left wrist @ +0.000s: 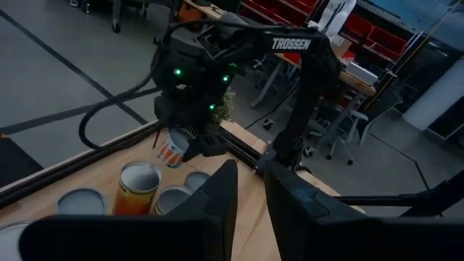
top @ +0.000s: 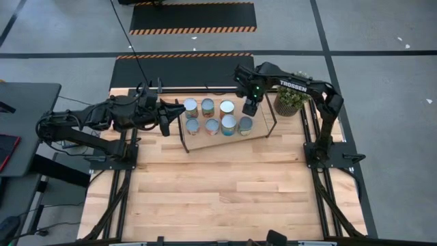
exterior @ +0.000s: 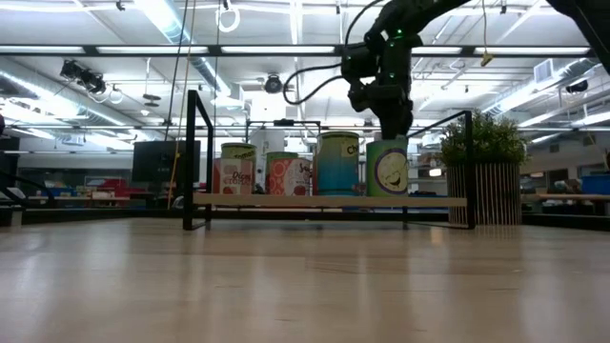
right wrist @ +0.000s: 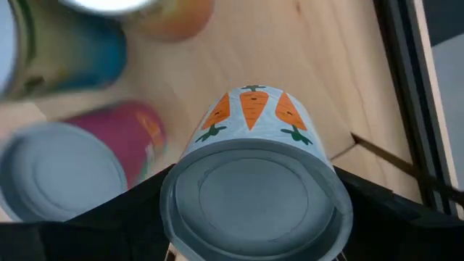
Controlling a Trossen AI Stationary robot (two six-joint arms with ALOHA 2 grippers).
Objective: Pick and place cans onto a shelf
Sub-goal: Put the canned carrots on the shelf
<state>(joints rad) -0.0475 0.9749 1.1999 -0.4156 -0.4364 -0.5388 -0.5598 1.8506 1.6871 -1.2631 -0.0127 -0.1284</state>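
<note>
The shelf (top: 263, 132) is a light-wood board with black rod frames, standing at the table's far side. Several cans stand on it in two rows (top: 212, 126), and they also show in the low view (exterior: 335, 164). My right gripper (top: 250, 106) is over the shelf's far right part, shut on a carrot-label can (right wrist: 252, 116) with a silvery top. My left gripper (top: 166, 117) hovers at the shelf's left end, its fingers (left wrist: 217, 196) a narrow gap apart and empty. In the low view the held can is hidden. My right gripper pinches the carrot-label can between its two fingers by its upper wall, just below the top rim (right wrist: 171, 190). The fingers come from above, pointing almost straight down. In the left wrist view the can (left wrist: 172, 148) hangs tilted below the fingers, seemingly clear of the board.
A potted green plant (top: 290, 102) stands just right of the shelf, close to my right arm. The shelf's black rod frames (exterior: 196, 157) rise at both ends. The table's near half (top: 225, 198) is bare wood.
</note>
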